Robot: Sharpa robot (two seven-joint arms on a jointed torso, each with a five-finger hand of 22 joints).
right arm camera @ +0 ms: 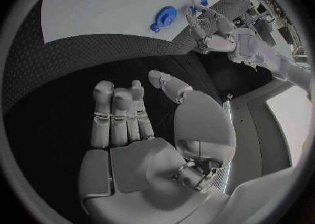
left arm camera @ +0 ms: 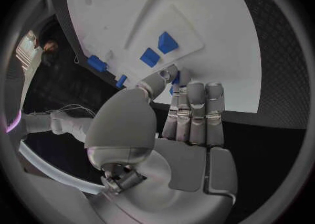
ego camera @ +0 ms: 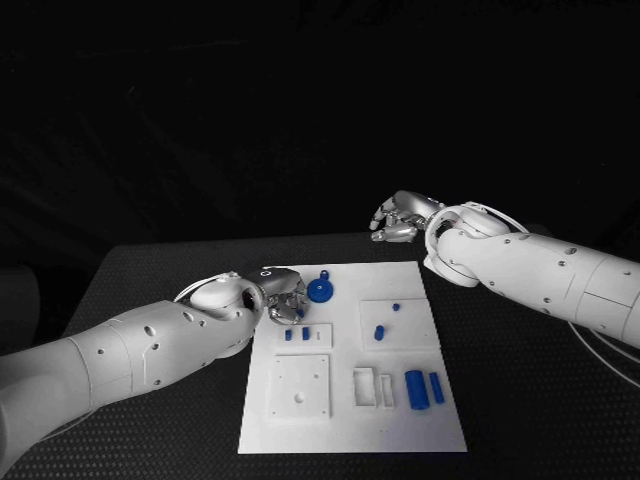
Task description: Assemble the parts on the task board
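While the task board (ego camera: 352, 400) is lying in the middle of the black table (ego camera: 147, 270) with its long axis running away from the robot, the left hand (ego camera: 280, 296) is hovering over its far left corner. That hand is holding a small blue part; in the left wrist view its fingers (left arm camera: 196, 113) are lying side by side, with the thumb reaching toward the board, and I cannot tell whether any fingertip is touching it. A round blue gear (ego camera: 322, 291) is sitting just beside this hand, on the side toward the board's middle, and 2 small blue blocks (ego camera: 297, 334) are lying just nearer the robot than the hand. More blue parts are lying further along the board, among them 2 long bars (ego camera: 424, 388) near its right edge. The right hand (ego camera: 401, 218) is hanging beyond the board's far edge, well apart from every part, with its fingers loosely apart and empty. Judging from this, the left hand is much the nearer to the gear and blocks, so the next pick is probably its job.
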